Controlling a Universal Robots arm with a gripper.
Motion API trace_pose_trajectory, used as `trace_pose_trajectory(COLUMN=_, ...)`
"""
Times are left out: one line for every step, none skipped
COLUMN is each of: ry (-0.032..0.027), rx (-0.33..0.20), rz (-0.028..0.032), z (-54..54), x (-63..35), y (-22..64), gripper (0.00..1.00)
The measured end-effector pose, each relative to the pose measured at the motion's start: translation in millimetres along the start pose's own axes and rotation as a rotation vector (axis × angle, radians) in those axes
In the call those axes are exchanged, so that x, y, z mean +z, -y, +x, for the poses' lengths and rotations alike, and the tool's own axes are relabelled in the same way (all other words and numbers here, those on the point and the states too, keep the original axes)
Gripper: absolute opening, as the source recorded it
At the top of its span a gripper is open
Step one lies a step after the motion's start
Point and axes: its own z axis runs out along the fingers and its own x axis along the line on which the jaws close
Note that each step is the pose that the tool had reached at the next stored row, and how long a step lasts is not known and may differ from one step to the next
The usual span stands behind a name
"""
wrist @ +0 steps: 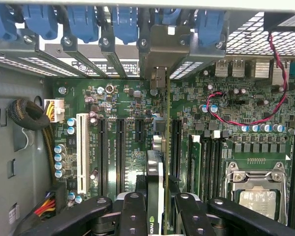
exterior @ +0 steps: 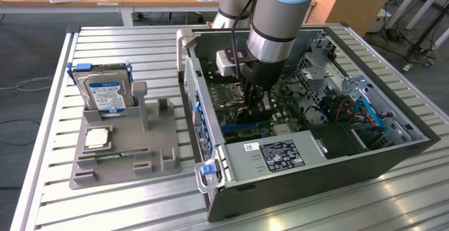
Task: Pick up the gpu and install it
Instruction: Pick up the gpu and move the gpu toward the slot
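End effector (wrist: 160, 199) reaches down inside the open computer case (exterior: 210, 99), its two black fingers (wrist: 132, 211) clamped on either side of the graphics card (wrist: 155, 172). The wrist view sees the card edge-on, upright over the green motherboard (wrist: 113, 98) and running parallel to the long black slots (wrist: 102, 147). Whether its lower edge already sits in a slot I cannot tell. The card's metal bracket end (wrist: 158, 78) points at the rear wall of the case, close under the row of blue clips (wrist: 83, 22).

Room is tight. Black slots and a white slot (wrist: 82, 147) lie on one side of the card, and on the other a further slot, upright memory sticks (wrist: 196, 157) and the processor socket (wrist: 258, 191). A red wire (wrist: 236, 120) loops over the board, apart from the card.

In the exterior view the arm drops through the open side of the case, with the case walls all round and the gray power supply (exterior: 281, 154) near its front edge. On that view's left, outside the case, a hard drive (exterior: 109, 91) stands upright in a gray holder (exterior: 126, 152) on the slatted counter (exterior: 105, 41) — well apart from the arm.
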Motion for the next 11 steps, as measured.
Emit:
trace_pose_trajectory(ry=-0.0001, rx=0.0, rz=0.0, z=0.0, x=0.1, y=0.0, gripper=0.27)
trace_pose_trajectory(ry=-0.0001, rx=0.0, rz=0.0, z=0.0, x=0.0, y=0.0, gripper=0.27)
trace_pose_trajectory(ry=-0.0002, rx=0.0, rz=-0.0001, z=0.0, x=0.0, y=0.0, gripper=0.27)
trace_pose_trajectory(ry=-0.0001, rx=0.0, rz=-0.0001, z=0.0, x=0.0, y=0.0, gripper=0.27)
trace_pose_trajectory(ry=-0.0001, rx=0.0, rz=0.0, z=0.0, x=0.0, y=0.0, gripper=0.27)
trace_pose_trajectory(ry=-0.0001, rx=0.0, rz=0.0, z=0.0, x=0.1, y=0.0, gripper=0.27)
trace_pose_trajectory(ry=-0.0002, rx=0.0, rz=-0.0001, z=0.0, x=0.1, y=0.0, gripper=0.27)
trace_pose_trajectory(ry=-0.0001, rx=0.0, rz=-0.0001, z=0.0, x=0.3, y=0.0, gripper=0.27)
trace_pose_trajectory(ry=-0.0001, rx=0.0, rz=0.0, z=0.0, x=0.4, y=0.0, gripper=0.27)
trace_pose_trajectory(ry=-0.0001, rx=0.0, rz=-0.0001, z=0.0, x=0.4, y=0.0, gripper=0.27)
trace_pose_trajectory(ry=-0.0002, rx=0.0, rz=-0.0001, z=0.0, x=0.4, y=0.0, gripper=0.27)
